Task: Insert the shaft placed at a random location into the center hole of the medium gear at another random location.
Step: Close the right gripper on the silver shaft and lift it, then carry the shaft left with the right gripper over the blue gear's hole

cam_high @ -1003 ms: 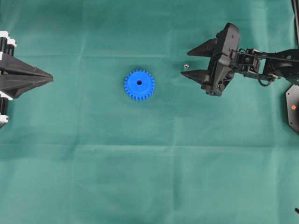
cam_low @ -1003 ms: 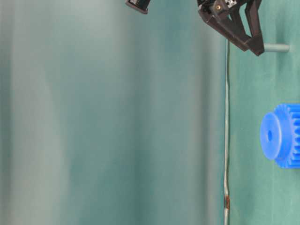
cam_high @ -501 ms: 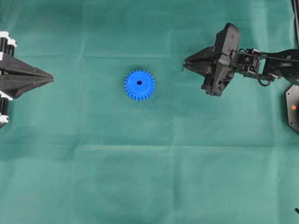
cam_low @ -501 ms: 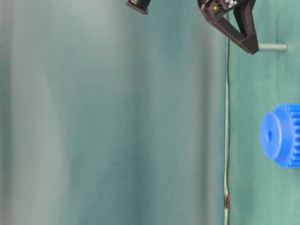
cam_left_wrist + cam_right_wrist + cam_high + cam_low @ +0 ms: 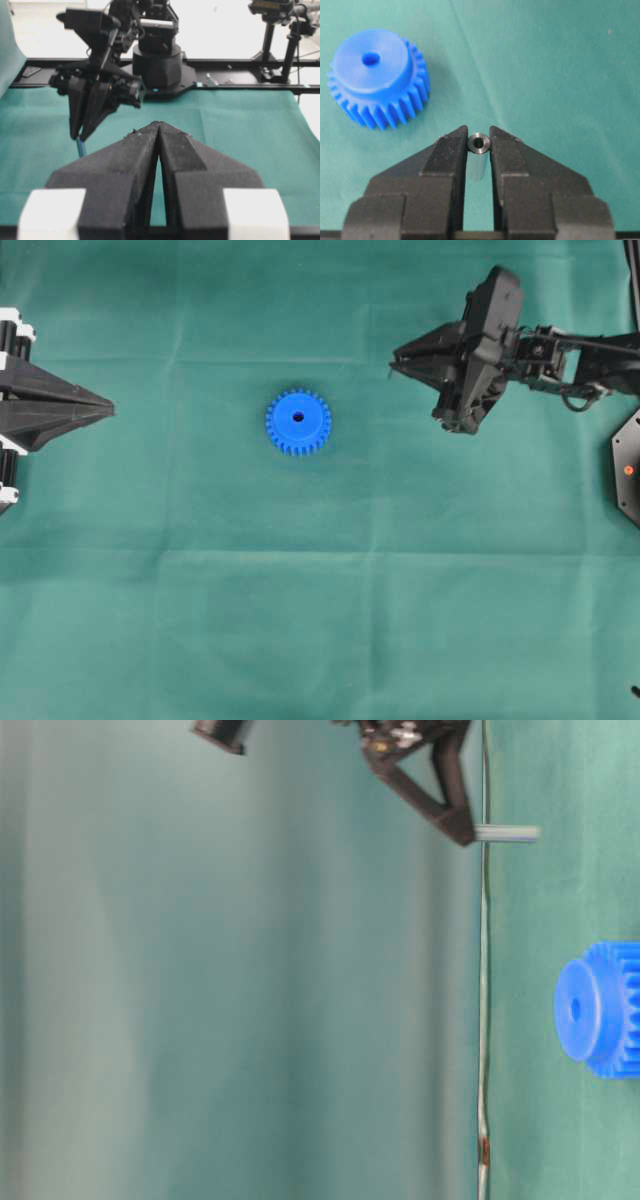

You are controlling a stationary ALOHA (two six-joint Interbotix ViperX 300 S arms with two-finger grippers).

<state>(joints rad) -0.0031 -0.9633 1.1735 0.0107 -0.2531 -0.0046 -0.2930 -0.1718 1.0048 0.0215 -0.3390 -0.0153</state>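
The right tool (image 5: 479,145) is gripping the shaft (image 5: 479,146) between its two black fingertips, jaws pressed in on either side of the little grey pin. From the right wrist view the pin's shiny ringed end is facing out just past the fingertips, and the rest of it is running down toward the cloth. In the table-level view the pin (image 5: 507,833) is sticking out beyond the fingertip, pointing toward the green cloth and looking clear of it. From overhead the right tool (image 5: 397,365) is sitting at about two o'clock on the surface (image 5: 320,620), its tips pointing toward nine o'clock.

The medium gear (image 5: 298,422) is lying flat near the middle of the cloth, well apart from the pin, at roughly eight o'clock from the right tool. Its center hole (image 5: 298,417) is facing up, dark and uncovered.

Over at nine o'clock the left tool (image 5: 105,406) is resting with its jaws clenched together on nothing, tips pointing toward the gear.
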